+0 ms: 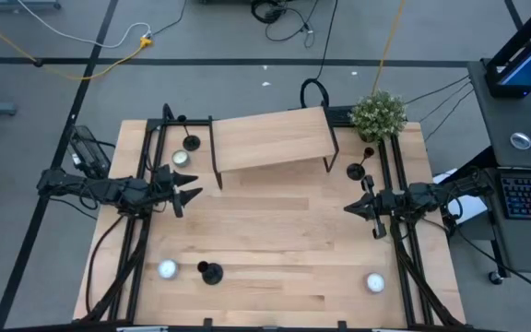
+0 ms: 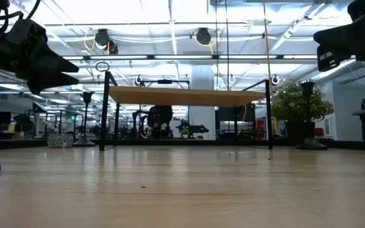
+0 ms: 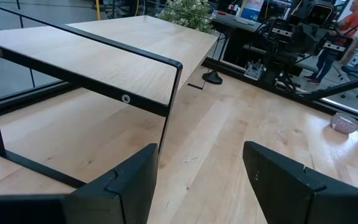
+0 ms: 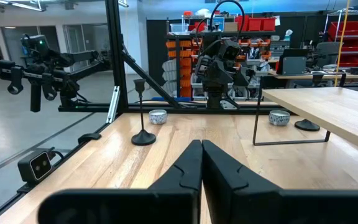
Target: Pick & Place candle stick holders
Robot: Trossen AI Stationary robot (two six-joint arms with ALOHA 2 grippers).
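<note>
Three black candle stick holders stand upright on their round bases on the wooden table. One (image 1: 191,143) is at the far left beside the shelf, one (image 1: 356,171) at the far right, and one (image 1: 210,273) near the front left. My left gripper (image 1: 194,195) hovers open and empty over the table's left side; in its wrist view (image 3: 201,152) the far-right holder (image 3: 213,76) shows ahead. My right gripper (image 1: 347,209) hovers shut and empty over the right side; its wrist view (image 4: 201,144) shows the front-left holder (image 4: 143,134).
A wooden shelf on black metal legs (image 1: 270,140) stands at the table's far middle, with a potted plant (image 1: 378,114) at the far right corner. Small tea lights sit at the far left (image 1: 181,158), front left (image 1: 167,269) and front right (image 1: 374,282).
</note>
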